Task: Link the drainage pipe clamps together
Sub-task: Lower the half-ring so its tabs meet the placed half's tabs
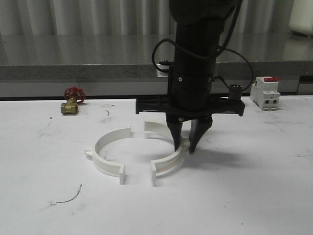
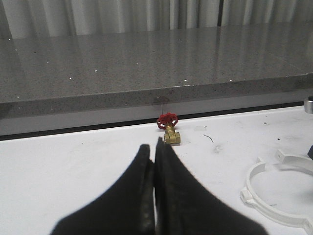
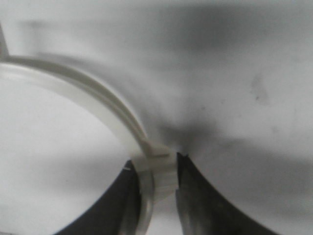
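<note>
Two white half-ring drainage pipe clamps lie on the white table, open ends facing each other with a gap between their flanges. The left clamp lies free and also appears in the left wrist view. My right gripper points straight down over the right clamp. Its fingers straddle the clamp's wall at the outer tab, one inside the arc and one outside. In the right wrist view the right gripper presses on the clamp from both sides. My left gripper is shut on nothing, high over the table.
A brass valve with a red handwheel sits at the back left, seen ahead of the left fingers. A white breaker with a red top stands at the back right. A grey stone ledge runs behind the table.
</note>
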`<state>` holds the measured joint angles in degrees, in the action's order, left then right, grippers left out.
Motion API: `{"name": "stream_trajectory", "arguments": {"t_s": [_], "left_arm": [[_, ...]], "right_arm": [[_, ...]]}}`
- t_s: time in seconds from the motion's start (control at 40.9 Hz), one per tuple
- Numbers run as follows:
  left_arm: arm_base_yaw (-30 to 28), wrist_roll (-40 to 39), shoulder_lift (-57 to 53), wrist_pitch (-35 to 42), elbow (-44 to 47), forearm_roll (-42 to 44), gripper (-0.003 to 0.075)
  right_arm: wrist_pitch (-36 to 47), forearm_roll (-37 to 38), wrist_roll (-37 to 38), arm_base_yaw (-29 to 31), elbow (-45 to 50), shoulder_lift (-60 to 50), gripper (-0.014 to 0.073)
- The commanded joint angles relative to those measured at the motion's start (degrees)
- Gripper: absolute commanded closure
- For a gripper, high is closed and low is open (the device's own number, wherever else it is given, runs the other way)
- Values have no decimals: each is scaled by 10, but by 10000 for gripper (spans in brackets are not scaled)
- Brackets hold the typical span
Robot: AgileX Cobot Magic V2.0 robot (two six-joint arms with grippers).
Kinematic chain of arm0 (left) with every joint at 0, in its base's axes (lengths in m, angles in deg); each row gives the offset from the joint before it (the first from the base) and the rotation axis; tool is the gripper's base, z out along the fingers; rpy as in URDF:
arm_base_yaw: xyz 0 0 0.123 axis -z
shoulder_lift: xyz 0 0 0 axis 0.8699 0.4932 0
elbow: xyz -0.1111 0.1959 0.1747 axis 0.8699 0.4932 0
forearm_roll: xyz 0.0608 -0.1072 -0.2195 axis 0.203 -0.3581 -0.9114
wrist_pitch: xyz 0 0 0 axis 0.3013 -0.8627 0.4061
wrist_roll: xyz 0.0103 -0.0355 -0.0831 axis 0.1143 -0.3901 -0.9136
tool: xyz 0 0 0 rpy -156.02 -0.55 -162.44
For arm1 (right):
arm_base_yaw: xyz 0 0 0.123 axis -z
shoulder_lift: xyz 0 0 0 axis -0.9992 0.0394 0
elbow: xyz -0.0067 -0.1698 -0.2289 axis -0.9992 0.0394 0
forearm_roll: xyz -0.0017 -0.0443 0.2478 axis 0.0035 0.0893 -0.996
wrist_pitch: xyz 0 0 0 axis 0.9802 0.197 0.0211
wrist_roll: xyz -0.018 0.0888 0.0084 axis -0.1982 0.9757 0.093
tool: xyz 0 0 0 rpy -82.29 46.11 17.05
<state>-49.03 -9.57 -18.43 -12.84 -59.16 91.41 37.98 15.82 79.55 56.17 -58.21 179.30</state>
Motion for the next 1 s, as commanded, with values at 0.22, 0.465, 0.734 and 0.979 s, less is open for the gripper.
{"name": "stream_trajectory", "arguments": {"t_s": [0.22,0.465,0.734,0.979], "left_arm": [[0,-1,4,44,-15,2,741],[0,-1,4,44,-15,2,741],[0,-1,4,44,-15,2,741],[0,-1,4,44,-15,2,741]], "right_arm": [[21,5,24,-14,-17,-19,432],[37,-11,24,-17,-17,-14,432],[47,-24,24,-17,-17,-14,432],[63,-43,25,-17,-17,-13,432]]}}
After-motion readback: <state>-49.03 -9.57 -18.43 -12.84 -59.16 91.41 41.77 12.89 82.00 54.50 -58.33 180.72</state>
